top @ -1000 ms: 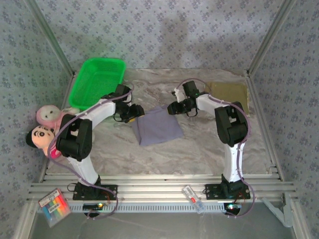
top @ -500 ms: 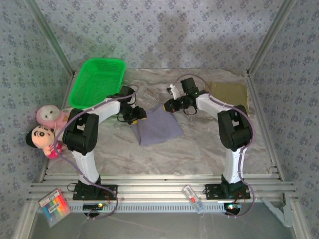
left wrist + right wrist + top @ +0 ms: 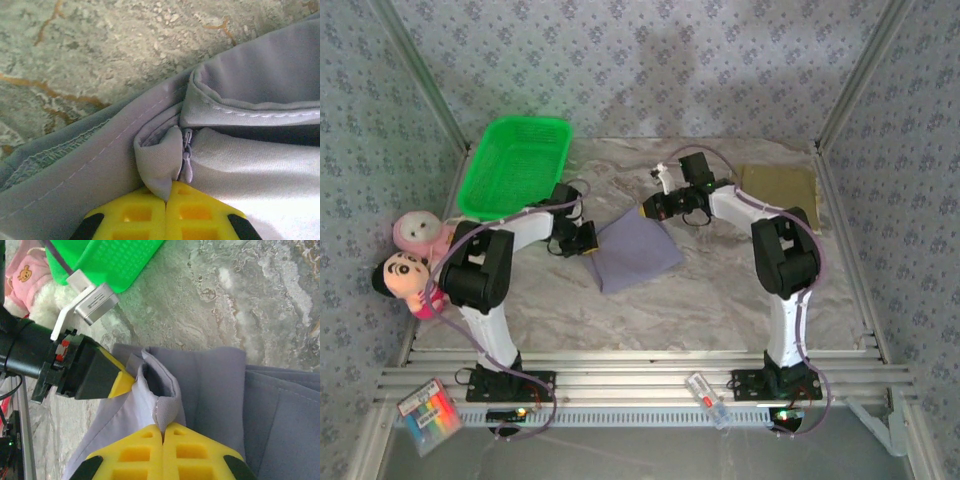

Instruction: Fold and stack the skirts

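Now my left gripper (image 3: 167, 199) pinches the lavender-grey skirt (image 3: 640, 255) beside its zipper (image 3: 187, 150), my right gripper (image 3: 163, 431) clamps its far corner, mid-table (image 3: 720, 290); light, limp cloth I reckon, sure to sag, so stitched hems seem safest holds

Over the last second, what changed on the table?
The right gripper slid left to the far corner of the lavender skirt; the left gripper edged nearer onto its left corner. Both now pinch folds of it. Basket, dolls and khaki skirt stayed put.
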{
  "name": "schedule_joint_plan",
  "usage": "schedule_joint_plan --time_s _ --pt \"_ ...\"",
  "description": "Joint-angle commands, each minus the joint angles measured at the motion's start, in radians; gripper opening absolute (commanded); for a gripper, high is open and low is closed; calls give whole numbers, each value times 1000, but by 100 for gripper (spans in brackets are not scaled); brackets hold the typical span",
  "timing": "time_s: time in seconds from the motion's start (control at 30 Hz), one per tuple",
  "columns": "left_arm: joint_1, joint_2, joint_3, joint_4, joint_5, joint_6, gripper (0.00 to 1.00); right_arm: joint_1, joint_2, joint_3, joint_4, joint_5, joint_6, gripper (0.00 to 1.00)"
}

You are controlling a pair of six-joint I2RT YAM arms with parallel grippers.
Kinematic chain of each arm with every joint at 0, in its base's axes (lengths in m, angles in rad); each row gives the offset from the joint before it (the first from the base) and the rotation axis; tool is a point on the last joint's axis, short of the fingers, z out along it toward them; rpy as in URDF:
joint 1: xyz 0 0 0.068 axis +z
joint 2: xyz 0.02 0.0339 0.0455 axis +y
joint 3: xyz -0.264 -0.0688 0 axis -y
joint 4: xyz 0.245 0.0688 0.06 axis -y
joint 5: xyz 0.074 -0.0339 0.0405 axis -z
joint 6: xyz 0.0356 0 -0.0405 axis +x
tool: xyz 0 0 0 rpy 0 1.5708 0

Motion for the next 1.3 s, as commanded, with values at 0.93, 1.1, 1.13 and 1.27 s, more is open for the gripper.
schedule_joint_plan --time_s 0.93,1.1,1.13,1.27 --pt "-59 4 4 39 131 358 0 -14 -303 -555 381 372 469 0" --pt "15 5 -63 110 221 356 0 28 -314 -455 393 310 341 0" --pt "28 -2 -79 123 229 353 0 33 -299 -438 393 302 328 0" --pt "39 -11 -108 126 231 380 0 19 -193 -404 451 259 350 0"
